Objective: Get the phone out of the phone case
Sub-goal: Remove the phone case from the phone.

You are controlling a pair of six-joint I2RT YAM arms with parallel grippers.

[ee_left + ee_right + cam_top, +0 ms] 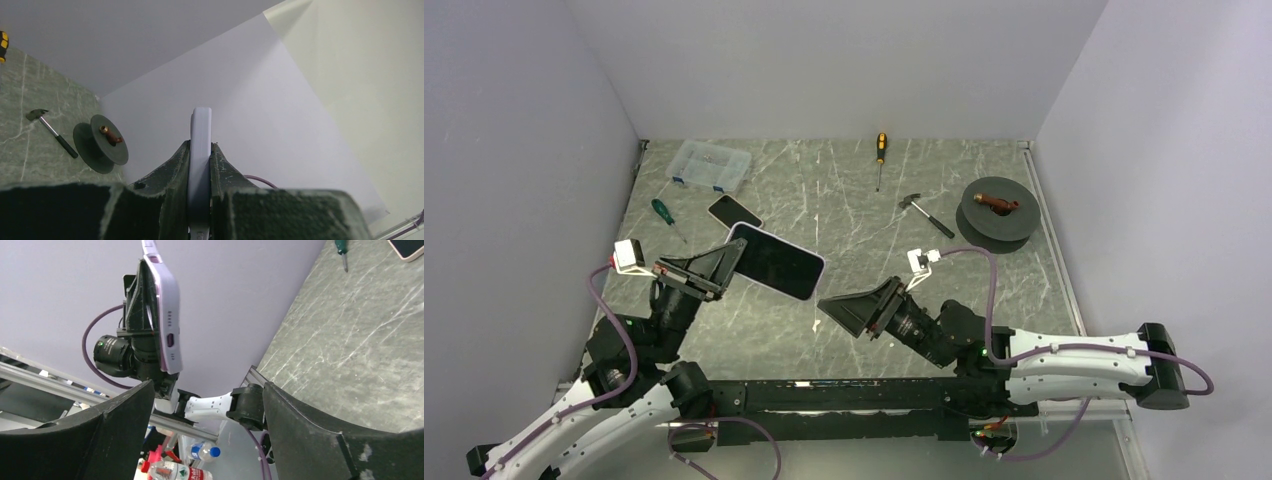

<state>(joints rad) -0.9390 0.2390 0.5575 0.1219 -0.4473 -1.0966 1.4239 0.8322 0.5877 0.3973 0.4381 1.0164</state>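
Left hand (724,262) first: pinched narrow on one end of the lilac phone case (167,305), holding it aloft over the worktop (844,200), probably to present the free port end. Phone (776,262) inside, dark-screened. Right hand (849,312) spread wide, near, not touching.

Here's the cased phone (776,261) in the left gripper (736,262); right gripper (849,312) to its right, apart; second phone (734,211) beyond the left; hammer (926,214) beyond the right.

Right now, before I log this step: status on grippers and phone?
Left gripper shut on cased phone, held in the air. Right gripper open, apart from it. Extraction not yet done. Nothing between.
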